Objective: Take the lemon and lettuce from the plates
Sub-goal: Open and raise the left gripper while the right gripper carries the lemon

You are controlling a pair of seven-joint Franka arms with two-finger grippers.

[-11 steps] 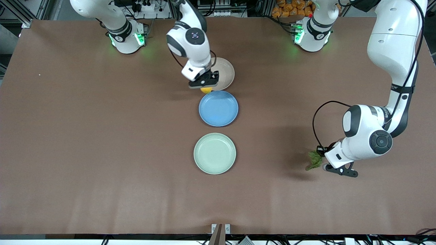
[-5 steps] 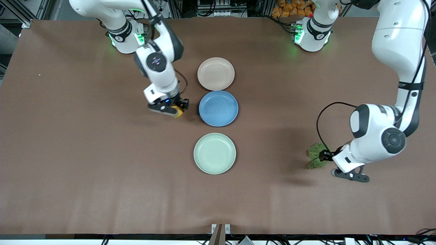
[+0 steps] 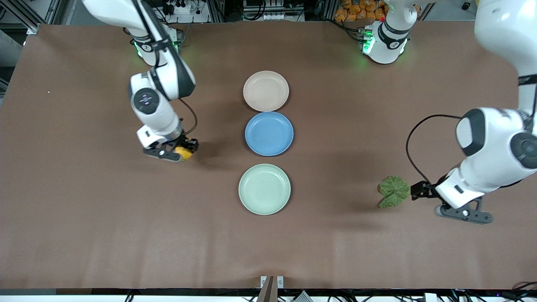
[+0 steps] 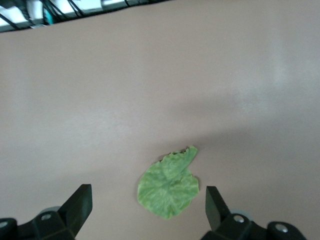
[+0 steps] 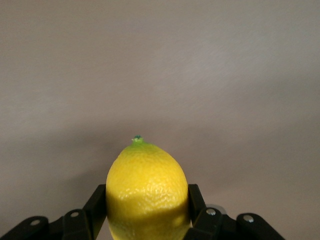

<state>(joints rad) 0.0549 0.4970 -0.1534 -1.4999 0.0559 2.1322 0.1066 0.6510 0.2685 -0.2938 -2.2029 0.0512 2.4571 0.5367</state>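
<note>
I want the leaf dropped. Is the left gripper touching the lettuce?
Apart. The left wrist view shows the left gripper open, bare table between its fingers and the lettuce.

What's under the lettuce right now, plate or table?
Bare table: the lettuce lies flat on it toward the left arm's end, on no plate. The open left hand is above it. Anything beneath the leaf itself is hidden.

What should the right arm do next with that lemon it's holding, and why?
Probably lower it and let go. The right end effector is shut on the lemon over bare table toward the right arm's end, clear of the plates. The lettuce already lies on the table, released by the open left end effector.
</note>
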